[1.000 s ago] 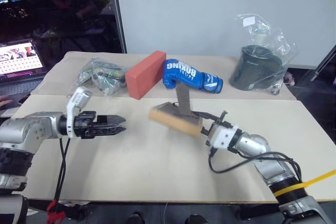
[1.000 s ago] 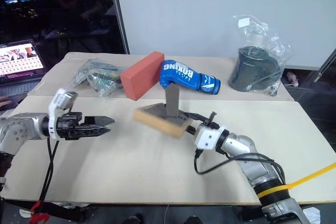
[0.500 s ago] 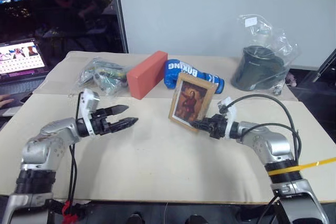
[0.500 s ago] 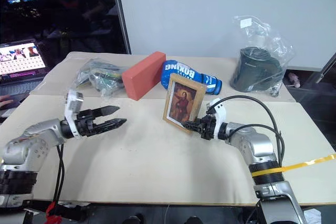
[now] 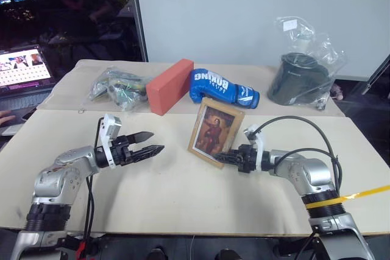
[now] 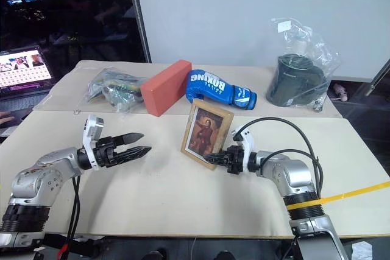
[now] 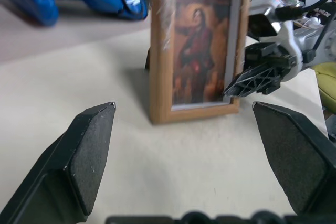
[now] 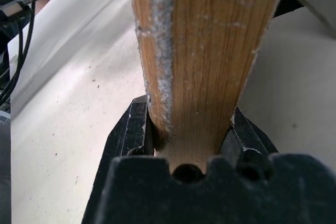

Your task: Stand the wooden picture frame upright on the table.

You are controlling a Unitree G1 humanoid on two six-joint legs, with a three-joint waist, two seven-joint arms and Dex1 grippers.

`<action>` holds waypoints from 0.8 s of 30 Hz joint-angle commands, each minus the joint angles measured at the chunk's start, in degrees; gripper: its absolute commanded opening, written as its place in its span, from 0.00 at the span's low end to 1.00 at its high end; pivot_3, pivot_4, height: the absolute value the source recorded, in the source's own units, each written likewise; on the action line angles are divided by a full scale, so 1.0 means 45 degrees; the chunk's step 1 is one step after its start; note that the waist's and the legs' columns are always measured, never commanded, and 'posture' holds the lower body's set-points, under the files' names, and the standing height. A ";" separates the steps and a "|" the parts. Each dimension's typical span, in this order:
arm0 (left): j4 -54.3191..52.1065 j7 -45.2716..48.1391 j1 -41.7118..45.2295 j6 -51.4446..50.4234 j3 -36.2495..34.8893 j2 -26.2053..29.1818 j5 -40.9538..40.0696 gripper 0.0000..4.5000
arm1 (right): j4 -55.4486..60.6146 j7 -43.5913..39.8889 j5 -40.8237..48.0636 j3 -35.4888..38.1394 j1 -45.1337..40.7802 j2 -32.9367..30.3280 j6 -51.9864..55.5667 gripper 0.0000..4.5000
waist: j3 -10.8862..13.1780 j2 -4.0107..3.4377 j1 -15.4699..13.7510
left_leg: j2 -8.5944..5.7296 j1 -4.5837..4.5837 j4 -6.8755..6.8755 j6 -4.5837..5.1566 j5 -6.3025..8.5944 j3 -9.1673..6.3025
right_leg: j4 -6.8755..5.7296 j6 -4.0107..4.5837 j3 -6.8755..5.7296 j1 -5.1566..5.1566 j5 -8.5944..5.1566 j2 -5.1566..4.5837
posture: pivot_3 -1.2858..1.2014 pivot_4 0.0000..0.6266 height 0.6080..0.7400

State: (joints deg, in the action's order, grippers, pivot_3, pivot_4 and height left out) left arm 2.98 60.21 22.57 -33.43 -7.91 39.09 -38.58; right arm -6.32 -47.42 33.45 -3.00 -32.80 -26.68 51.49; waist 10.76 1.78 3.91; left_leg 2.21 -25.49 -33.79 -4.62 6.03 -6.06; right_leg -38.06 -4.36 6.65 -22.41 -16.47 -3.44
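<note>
Near the middle of the table (image 5: 183, 199), the wooden picture frame (image 5: 214, 132) is standing up tall, with its reddish-brown picture facing me. It is leaning back just a little. Its bottom edge is sitting down at the table top, well in front of the seam where the two table parts join.

I am gripping the frame with my right gripper (image 5: 223, 158). Its two black fingers are squeezing the frame's lower right corner. In the right wrist view I am seeing the light wood edge (image 8: 202, 61) pinched tight between both fingers (image 8: 131, 129), one on each side.

My left gripper (image 5: 153, 143) is hanging above the table, off to the left of the frame and well apart from it. Its fingers are spread wide, and nothing is sitting between them. It is pointing toward the frame. In the left wrist view I am looking past its two dark fingertips (image 7: 89, 145) straight at the picture.

Behind the frame, a blue boxing glove (image 5: 220, 88) is lying on the table. Just beside the glove, to its left, an orange-red block (image 5: 169, 86) is resting. Further left, a clear bag of small things (image 5: 119, 88) is lying. At the far right of the table, a dark pot in a clear plastic bag (image 5: 301, 77) is standing. Off the table's left side, a laptop screen (image 5: 24, 68) is glowing.
</note>
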 commanded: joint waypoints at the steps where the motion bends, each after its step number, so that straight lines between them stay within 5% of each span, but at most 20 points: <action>1: 0.0165 0.0310 0.0131 0.0117 -0.0208 -0.0005 -0.0032 1.00 | 0.0445 0.0106 0.0578 0.0570 0.0109 0.0017 0.0792 0.27 | 0.0000 0.0000 -0.0004 | 0.0000 0.0000 -0.0001 0.0000 0.0000 0.0000 | 0.0000 0.0000 -0.0001 0.0001 0.0000 0.0000 | 0.52 0.24 0.91; 3: 0.0394 0.0346 0.0271 0.0105 -0.0181 -0.0082 0.0038 1.00 | 0.0625 0.0157 0.0706 0.0767 0.0128 -0.0045 0.0996 0.50 | 0.0000 0.0000 -0.0004 | -0.0001 0.0000 -0.0001 0.0000 0.0000 0.0000 | 0.0002 -0.0016 -0.0001 0.0003 -0.0010 0.0000 | 0.52 0.24 0.91; 10: 0.0959 0.0437 0.0636 -0.0016 0.0247 -0.0166 0.0490 1.00 | 0.2180 -0.0981 0.0782 0.0835 0.1615 -0.1648 0.1236 0.99 | 0.0000 0.0000 -0.0139 | -0.0008 -0.0008 -0.0001 0.0000 0.0000 0.0000 | 0.0010 -0.0029 -0.0002 0.0001 -0.0017 -0.0007 | 0.52 0.24 0.91; 17: 0.0759 -0.0412 0.0168 0.0196 -0.0018 -0.0310 0.1029 1.00 | 0.4213 -0.3036 0.0580 0.2440 0.5508 -0.4103 -0.1402 0.99 | 0.0000 -0.0001 -0.0207 | -0.0004 -0.0006 0.0002 0.0007 0.0008 0.0002 | 0.0025 -0.0038 0.0000 0.0006 -0.0026 -0.0007 | 0.52 0.24 0.91; 24: -0.0228 -0.1900 -0.1254 0.2764 0.0113 -0.1373 0.2584 1.00 | 0.3836 0.0214 -0.1191 0.4771 0.6561 -0.2354 -0.5628 0.99 | -0.0002 0.0003 -0.0083 | -0.0001 0.0024 -0.0011 0.0006 0.0007 0.0031 | 0.0021 -0.0046 0.0033 0.0019 -0.0010 -0.0006 | 0.52 0.24 0.91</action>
State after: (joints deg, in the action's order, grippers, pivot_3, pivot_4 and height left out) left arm 4.86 52.20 17.63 -25.63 -7.27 33.06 -28.67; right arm 10.65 -49.63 29.24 15.19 -2.48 -37.69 30.10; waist 10.75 1.79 3.54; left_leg 2.22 -25.38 -33.86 -4.59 6.06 -5.92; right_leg -37.97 -4.55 6.80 -22.31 -16.50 -3.47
